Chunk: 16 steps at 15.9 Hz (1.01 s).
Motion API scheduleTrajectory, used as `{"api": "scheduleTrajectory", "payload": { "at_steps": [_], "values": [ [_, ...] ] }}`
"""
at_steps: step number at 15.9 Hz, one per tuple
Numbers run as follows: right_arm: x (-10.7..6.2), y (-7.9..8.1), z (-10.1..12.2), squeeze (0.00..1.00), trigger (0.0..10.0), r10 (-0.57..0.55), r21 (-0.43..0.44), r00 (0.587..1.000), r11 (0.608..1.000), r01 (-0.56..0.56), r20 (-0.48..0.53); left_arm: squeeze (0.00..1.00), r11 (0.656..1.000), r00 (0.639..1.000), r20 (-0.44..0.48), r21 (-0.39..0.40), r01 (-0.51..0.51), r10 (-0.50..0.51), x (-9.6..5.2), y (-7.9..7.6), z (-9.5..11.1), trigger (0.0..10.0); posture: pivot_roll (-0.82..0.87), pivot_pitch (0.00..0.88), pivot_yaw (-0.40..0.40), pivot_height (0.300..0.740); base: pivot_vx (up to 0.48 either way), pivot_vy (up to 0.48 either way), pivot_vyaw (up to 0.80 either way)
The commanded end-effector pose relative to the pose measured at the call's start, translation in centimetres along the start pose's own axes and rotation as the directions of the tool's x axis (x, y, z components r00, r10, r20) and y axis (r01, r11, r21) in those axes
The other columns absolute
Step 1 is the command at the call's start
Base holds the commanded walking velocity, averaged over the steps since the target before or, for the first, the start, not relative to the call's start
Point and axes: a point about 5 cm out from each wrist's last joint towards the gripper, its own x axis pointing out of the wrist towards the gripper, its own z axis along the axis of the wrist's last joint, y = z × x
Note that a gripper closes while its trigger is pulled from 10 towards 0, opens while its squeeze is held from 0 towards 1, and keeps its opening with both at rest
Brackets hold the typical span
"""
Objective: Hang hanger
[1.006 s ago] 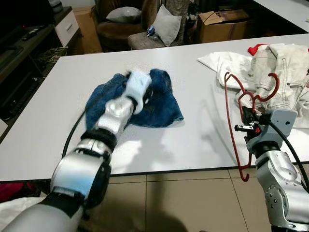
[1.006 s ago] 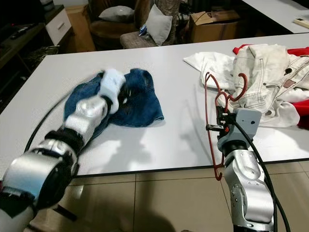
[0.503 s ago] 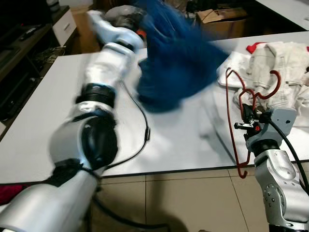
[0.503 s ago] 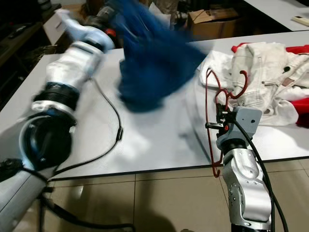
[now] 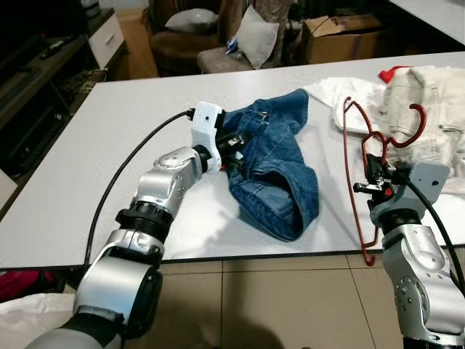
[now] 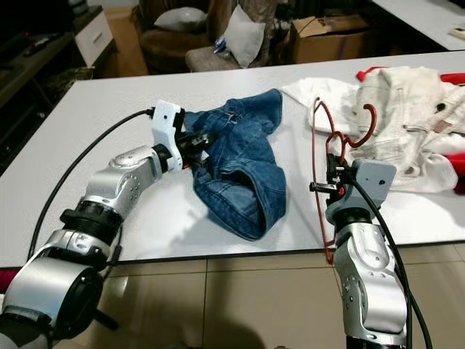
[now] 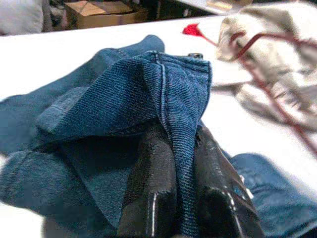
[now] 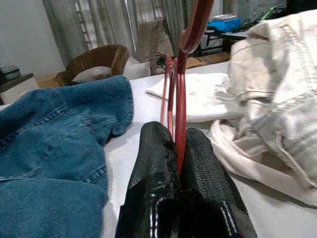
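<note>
The thin red wire hanger [image 5: 363, 171] stands upright at the near right edge of the white bench [image 5: 87, 174], its hook up beside the pile of cream and white clothes [image 5: 418, 113] and its lower bar hanging below the bench edge. It looks light and rather stiff, but a wire of this kind probably bends and can swing or turn in a narrow grip, and its smooth coating may slip. The best place to hold seems to be the neck, just under the hook, and there the right end effector [image 8: 179, 148] is clenched on it, the two black fingers pressed on the red wire from both sides. The right arm comes up from below the bench edge with the wrist nearly level.

The crumpled blue denim jeans [image 5: 272, 171] lie in the middle of the bench, well apart from the hanger. This cloth is soft and rather heavy, it folds and drags, so a thick seam or the waistband is a good hold. The left end effector [image 7: 176, 198] is closed on a fold of the denim; which part of the garment it is I cannot tell for sure. The left arm reaches forward, low over the bench, with the elbow bent.
</note>
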Motion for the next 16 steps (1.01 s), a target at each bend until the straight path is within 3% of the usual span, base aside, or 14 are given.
{"api": "scheduleTrajectory", "payload": {
  "at_steps": [1,2,4,6,8,9,12,16],
  "values": [
    [0.2,0.1,0.0,0.00,10.0,0.000,0.004,1.000,1.000,0.000,0.005,0.01,0.995,0.998,-0.010,0.079,-0.058,0.059,-1.1,1.1,-0.4,10.0,-0.14,0.000,0.133,0.740,0.000,0.000,0.00],
    [0.3,0.1,0.0,0.00,10.0,0.002,0.004,1.000,1.000,-0.002,0.006,1.00,0.990,0.998,0.006,0.126,-0.068,0.068,-1.6,1.4,-0.2,10.0,-0.14,0.000,0.130,0.740,0.000,0.000,0.00],
    [0.3,0.2,0.0,0.00,10.0,0.005,0.003,1.000,1.000,-0.005,0.007,1.00,0.971,0.995,0.007,0.216,-0.103,0.104,-2.2,1.9,0.0,10.0,-0.14,0.000,0.129,0.740,0.000,0.000,0.00],
    [0.4,0.3,0.0,0.00,10.0,0.013,0.002,1.000,1.000,-0.013,0.008,1.00,0.948,0.982,-0.008,0.259,-0.182,0.191,-3.4,3.5,0.0,10.0,-0.14,0.000,0.128,0.740,0.000,0.000,0.00],
    [0.4,0.2,0.0,0.00,10.0,0.015,0.001,1.000,1.000,-0.015,0.007,1.00,0.930,0.983,0.011,0.322,-0.177,0.183,-3.9,3.8,0.5,10.0,-0.14,0.000,0.123,0.740,0.000,0.000,0.00],
    [0.5,0.2,0.0,0.00,10.0,0.017,0.000,1.000,1.000,-0.017,0.007,0.00,0.921,0.985,0.031,0.351,-0.171,0.171,-4.1,3.9,0.9,10.0,-0.14,0.000,0.121,0.740,0.000,0.000,0.00],
    [0.6,0.4,0.0,0.00,10.0,0.028,-0.001,1.000,1.000,-0.028,0.008,0.00,0.881,0.990,0.007,0.457,-0.126,0.138,-4.2,4.1,1.1,10.0,-0.13,0.000,0.116,0.740,0.000,0.000,0.00],
    [0.7,0.4,0.0,0.00,10.0,0.029,-0.002,1.000,1.000,-0.029,0.011,0.00,0.839,0.977,0.070,0.502,-0.210,0.202,-4.1,5.1,2.6,10.0,-0.14,0.000,0.121,0.740,0.000,0.000,0.00]
  ]
}}
